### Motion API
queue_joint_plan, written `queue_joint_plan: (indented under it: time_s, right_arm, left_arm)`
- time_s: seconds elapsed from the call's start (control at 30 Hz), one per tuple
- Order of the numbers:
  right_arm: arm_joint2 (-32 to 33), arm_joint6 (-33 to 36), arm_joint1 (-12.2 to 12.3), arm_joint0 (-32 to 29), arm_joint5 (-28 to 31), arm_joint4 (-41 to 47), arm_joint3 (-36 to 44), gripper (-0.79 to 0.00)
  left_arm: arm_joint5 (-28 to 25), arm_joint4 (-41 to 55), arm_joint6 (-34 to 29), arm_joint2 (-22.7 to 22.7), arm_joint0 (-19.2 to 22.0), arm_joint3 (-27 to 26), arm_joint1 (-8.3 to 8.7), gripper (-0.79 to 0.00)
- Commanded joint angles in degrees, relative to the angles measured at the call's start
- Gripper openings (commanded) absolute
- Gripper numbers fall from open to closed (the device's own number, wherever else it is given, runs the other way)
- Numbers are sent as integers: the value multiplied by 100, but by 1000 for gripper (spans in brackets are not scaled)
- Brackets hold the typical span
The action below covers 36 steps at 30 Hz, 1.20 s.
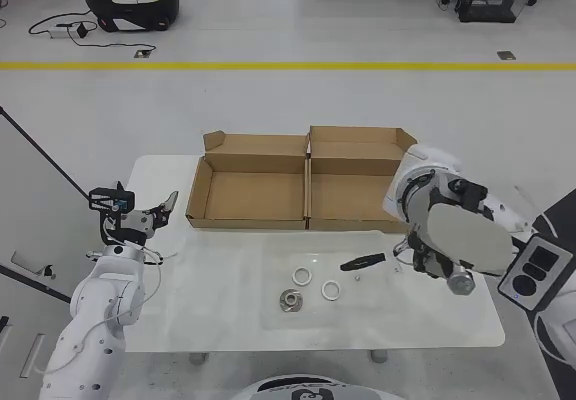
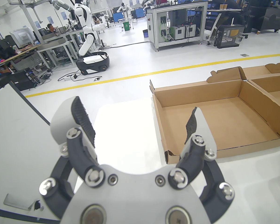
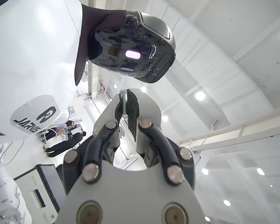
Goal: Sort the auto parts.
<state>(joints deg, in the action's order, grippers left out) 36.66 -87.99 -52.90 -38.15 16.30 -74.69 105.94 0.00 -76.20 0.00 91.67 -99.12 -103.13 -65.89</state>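
Auto parts lie loose near the middle of a glossy white table (image 1: pixel 448 320): a white ring (image 1: pixel 302 274), a second white ring (image 1: pixel 331 291) at its 4 o'clock, a grey metal hub (image 1: pixel 290 299) at its 7 o'clock and a black stick-shaped piece (image 1: pixel 363 262) at its 3 o'clock. At 12 o'clock from them, two open brown cardboard boxes stand side by side and touching, the left box (image 1: pixel 246 195) and the right box (image 1: pixel 353 195).

The left arm (image 1: pixel 108 300) stands at the table's 9 o'clock edge. Its jaws are spread wide with nothing between them, and the ribbed black pads (image 2: pixel 84 117) point toward the left box. The right arm (image 1: pixel 448 230) hangs over the 3 o'clock side and hides the right box's near corner. Its jaws are turned up toward a white panelled ceiling (image 3: pixel 224 47) with round lights and clenched on a threaded bolt (image 3: pixel 124 104).

Beyond the table a yellow line (image 1: pixel 288 66) crosses the pale floor (image 1: pixel 368 100). Farther back in the workshop, another white robot (image 2: pixel 84 24) stands on a black base.
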Motion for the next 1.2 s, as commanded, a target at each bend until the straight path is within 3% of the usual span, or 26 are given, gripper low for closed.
queue_joint_plan:
  time_s: [0.0,0.27,0.6,0.77,1.17]
  right_arm:
    - [68,130,-12,-103,-56,130,117,-785]
    - [422,110,-107,-521,-7,592,296,-785]
    - [764,1602,-101,-636,496,-491,169,-785]
    - [874,1962,-120,-657,715,-821,242,-785]
    - [787,1411,-373,-883,574,-171,343,-785]
  left_arm:
    - [0,0,0,0,0,0,0,0]
    - [0,0,0,0,0,0,0,0]
    - [0,0,0,0,0,0,0,0]
    - [0,0,0,0,0,0,0,0]
    - [0,0,0,0,0,0,0,0]
